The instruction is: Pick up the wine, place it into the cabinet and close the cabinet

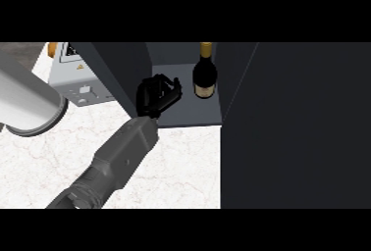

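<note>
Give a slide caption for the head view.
Wine bottle standing in the open cabinet, the robot's hand curled beside it, not touching.

Worktop (181, 166): white marble with faint veins, spread out below me.
Cabinet (304, 127): dark, standing on the worktop ahead; a broad dark panel fills my right side.
Shelf (192, 116): pale grey floor inside the cabinet, dimmer towards the back.
Cylinder (22, 98): big, pale grey, lying at my left, round end towards me.
Box (76, 73): grey, with a label and small buttons, between cylinder and cabinet.
Light: soft and even.
</note>
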Tool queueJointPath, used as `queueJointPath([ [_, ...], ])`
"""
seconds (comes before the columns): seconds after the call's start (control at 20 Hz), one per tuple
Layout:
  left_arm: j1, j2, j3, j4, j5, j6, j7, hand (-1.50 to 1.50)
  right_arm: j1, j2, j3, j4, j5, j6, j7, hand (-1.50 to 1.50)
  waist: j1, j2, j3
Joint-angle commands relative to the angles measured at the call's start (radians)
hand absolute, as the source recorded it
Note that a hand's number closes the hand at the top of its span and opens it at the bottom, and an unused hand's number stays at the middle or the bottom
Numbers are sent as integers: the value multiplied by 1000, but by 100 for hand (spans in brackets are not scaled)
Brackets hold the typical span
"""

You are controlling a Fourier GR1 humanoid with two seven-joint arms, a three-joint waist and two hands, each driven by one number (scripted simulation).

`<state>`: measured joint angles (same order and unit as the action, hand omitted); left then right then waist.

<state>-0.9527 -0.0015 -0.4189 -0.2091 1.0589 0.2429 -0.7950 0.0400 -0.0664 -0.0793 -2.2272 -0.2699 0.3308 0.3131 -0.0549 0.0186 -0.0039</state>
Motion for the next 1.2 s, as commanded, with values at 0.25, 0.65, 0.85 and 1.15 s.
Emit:
queueJointPath([
  [0.25,-5,31,30,-11,-26,-14,-84,-150,14,-8,-31,34,2,18,-47,-150,37,-14,4],
  [0.65,86,52,-3,-121,-55,-1,-126,-150,-19,-21,-35,-20,-6,-27,42,-150,64,-25,4],
  [0.85,165,69,-42,-242,-77,23,-97,-150,26,-2,-13,-31,-4,-16,26,-150,74,-29,4],
  [1.15,307,132,-160,-581,-158,105,37,-150,43,4,10,-50,36,-14,17,-150,85,-32,5],
])
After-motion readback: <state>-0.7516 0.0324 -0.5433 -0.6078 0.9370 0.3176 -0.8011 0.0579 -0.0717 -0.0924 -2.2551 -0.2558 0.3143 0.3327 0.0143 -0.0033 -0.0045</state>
